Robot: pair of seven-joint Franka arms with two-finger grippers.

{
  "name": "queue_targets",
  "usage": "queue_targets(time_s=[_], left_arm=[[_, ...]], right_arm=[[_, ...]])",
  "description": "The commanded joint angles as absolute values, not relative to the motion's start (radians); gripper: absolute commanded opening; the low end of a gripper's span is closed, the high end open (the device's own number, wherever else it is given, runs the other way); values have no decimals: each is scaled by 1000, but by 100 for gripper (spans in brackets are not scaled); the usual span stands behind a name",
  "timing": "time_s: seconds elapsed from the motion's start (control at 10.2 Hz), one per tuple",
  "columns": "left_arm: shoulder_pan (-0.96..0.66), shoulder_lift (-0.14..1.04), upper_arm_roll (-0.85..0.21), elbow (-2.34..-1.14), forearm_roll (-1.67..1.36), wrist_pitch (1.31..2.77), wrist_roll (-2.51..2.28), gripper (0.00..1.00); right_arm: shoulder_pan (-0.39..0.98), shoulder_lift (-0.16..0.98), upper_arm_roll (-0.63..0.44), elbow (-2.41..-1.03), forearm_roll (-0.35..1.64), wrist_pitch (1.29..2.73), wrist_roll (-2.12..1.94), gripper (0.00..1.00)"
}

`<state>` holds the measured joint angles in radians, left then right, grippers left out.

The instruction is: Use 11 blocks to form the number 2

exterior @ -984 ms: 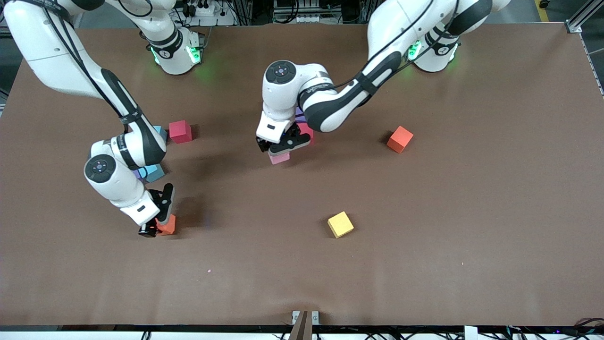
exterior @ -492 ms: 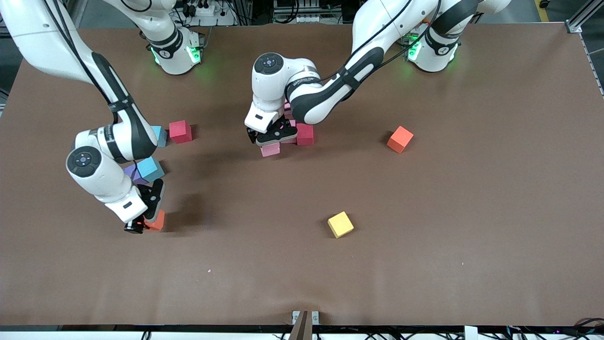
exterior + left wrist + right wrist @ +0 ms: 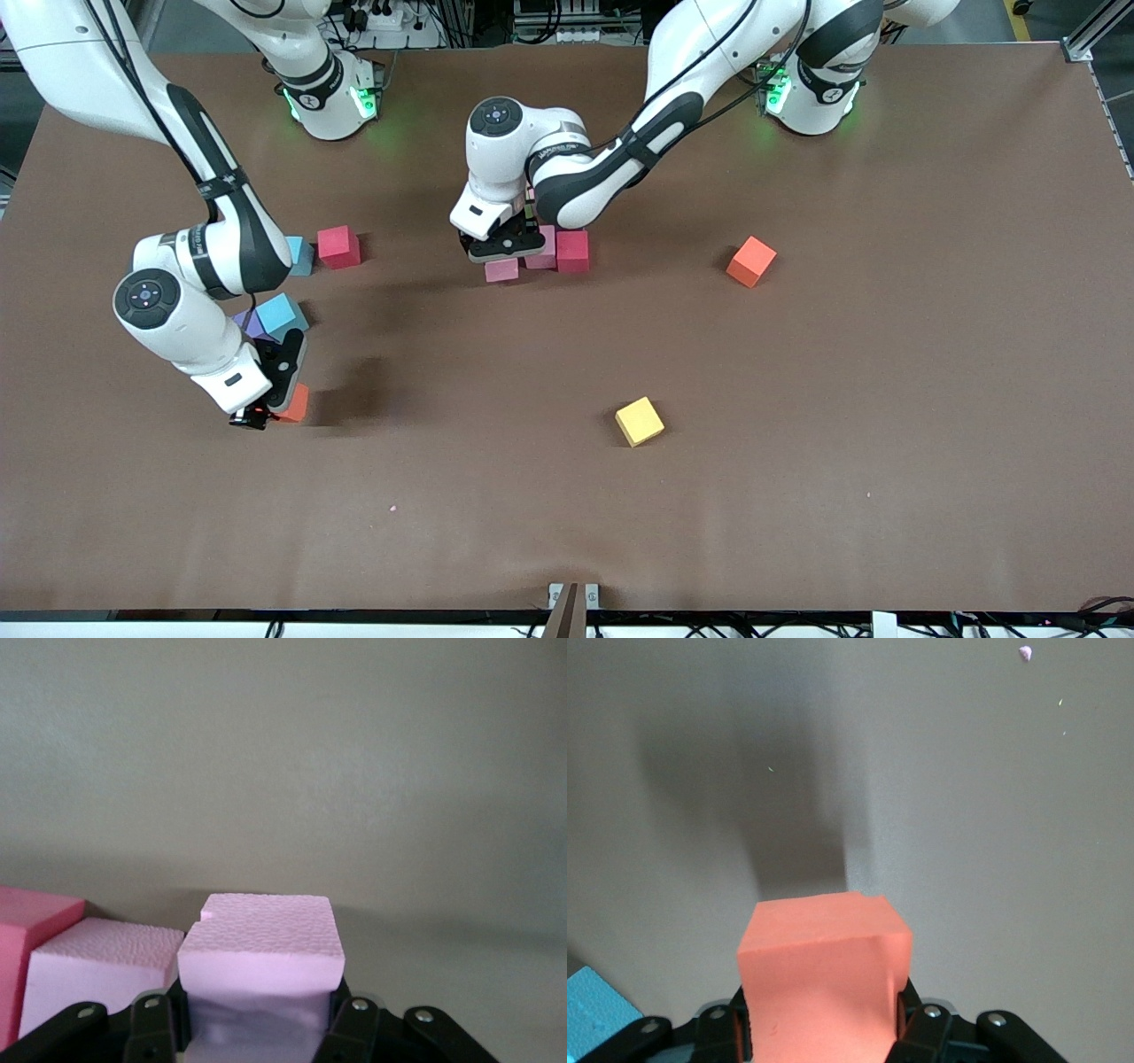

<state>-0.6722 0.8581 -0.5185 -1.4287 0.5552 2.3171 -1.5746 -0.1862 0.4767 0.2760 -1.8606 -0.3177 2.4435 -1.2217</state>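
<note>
Left gripper (image 3: 501, 251): grasps a pink block (image 3: 261, 943), just beside another pink block (image 3: 542, 248) and a red block (image 3: 572, 251).
Right gripper (image 3: 266, 390): clenched on an orange block (image 3: 824, 979) over the table (image 3: 797, 443), toward the right arm's end.
Loose blocks: a yellow block (image 3: 639, 421), an orange cube (image 3: 750, 261).

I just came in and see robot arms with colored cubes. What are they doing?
They are arranging foam cubes. The left claw is shut on a pale pink cube, right beside another pink cube and a darker pink one mid-table. The right claw is shut on an orange cube near two blue cubes.
</note>
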Motion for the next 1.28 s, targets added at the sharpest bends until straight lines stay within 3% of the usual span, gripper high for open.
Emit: queue_targets(time_s=[0.0,1.18], left_arm=[[-692,868,-508,-1405,548,2319,-1549,3],[-693,862,-488,-1401,337,2319,-1808,2]], right_arm=[[-189,439,276,-1888,-307,2442,-1253,26],[-202,440,275,-1914,-307,2465,-1422,27]])
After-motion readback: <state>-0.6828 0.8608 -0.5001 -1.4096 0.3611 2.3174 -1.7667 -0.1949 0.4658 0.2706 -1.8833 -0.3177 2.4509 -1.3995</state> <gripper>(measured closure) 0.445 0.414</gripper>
